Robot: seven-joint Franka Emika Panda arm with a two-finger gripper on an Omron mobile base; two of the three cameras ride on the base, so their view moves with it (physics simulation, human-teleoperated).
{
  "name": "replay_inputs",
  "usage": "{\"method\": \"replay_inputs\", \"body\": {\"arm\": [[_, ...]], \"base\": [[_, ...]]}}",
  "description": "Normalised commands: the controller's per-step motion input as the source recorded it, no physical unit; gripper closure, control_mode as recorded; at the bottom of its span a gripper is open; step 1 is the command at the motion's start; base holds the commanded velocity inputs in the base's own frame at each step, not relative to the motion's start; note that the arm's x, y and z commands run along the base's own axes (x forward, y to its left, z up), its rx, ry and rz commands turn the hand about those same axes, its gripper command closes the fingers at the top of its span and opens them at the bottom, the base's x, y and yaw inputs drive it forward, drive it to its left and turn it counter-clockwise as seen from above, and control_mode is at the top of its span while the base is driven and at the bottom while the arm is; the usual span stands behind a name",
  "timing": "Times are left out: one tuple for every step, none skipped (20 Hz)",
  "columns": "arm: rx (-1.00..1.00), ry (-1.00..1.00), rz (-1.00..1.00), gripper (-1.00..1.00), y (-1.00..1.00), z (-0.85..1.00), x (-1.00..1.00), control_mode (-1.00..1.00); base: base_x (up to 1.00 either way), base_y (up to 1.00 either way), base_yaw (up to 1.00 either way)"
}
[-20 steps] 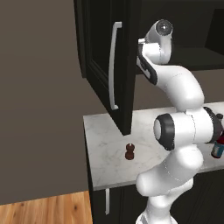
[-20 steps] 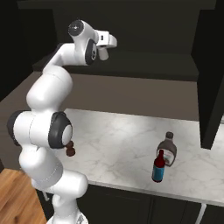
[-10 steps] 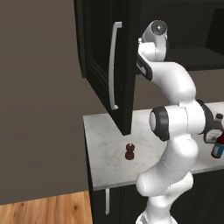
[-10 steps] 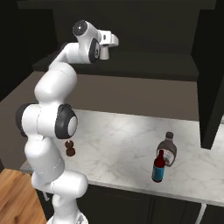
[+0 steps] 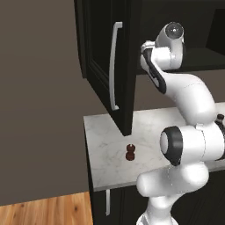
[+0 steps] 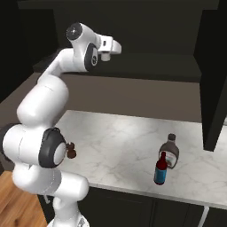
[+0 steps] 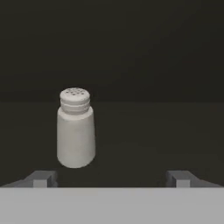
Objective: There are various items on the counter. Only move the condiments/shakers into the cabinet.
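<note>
Whitish shaker (image 7: 75, 129) upright, perforated top up

No readable text anywhere — no words, brands or numbers.

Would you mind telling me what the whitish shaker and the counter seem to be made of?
Whitish shaker: probably matte ceramic or plastic, being opaque and glare-free, with a ridged, perforated top. Counter: looks like polished marble, white with grey veins.
</note>
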Motion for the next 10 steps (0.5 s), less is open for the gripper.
{"method": "replay_inputs", "body": {"arm": [[0.0,0.0,-0.12,-1.0,-0.14,-0.69,-1.0,-1.0],[0.0,0.0,-0.11,-1.0,-0.08,-0.8,-1.0,-1.0],[0.0,0.02,-0.09,-1.0,-0.06,-0.88,-1.0,-1.0],[0.0,0.05,-0.07,-1.0,-0.04,-0.92,-1.0,-1.0],[0.0,0.11,-0.03,-1.0,0.0,-1.0,-1.0,-1.0],[0.0,0.13,-0.01,-1.0,0.0,-1.0,-1.0,-1.0],[0.0,0.15,0.0,-1.0,0.0,-1.0,-1.0,-1.0],[0.0,0.18,0.0,-1.0,0.0,-1.0,-1.0,-1.0],[0.0,0.21,0.0,-1.0,0.0,-1.0,-1.0,-1.0],[0.0,0.23,0.0,-1.0,0.0,-1.0,-1.0,-1.0]], "base": [[0.0,0.0,0.0],[0.0,0.0,0.0],[0.0,0.0,0.0],[0.0,0.0,0.0],[0.0,0.0,0.0],[0.0,0.0,0.0],[0.0,0.0,0.0],[0.0,0.0,0.0],[0.0,0.0,0.0],[0.0,0.0,0.0]]}}
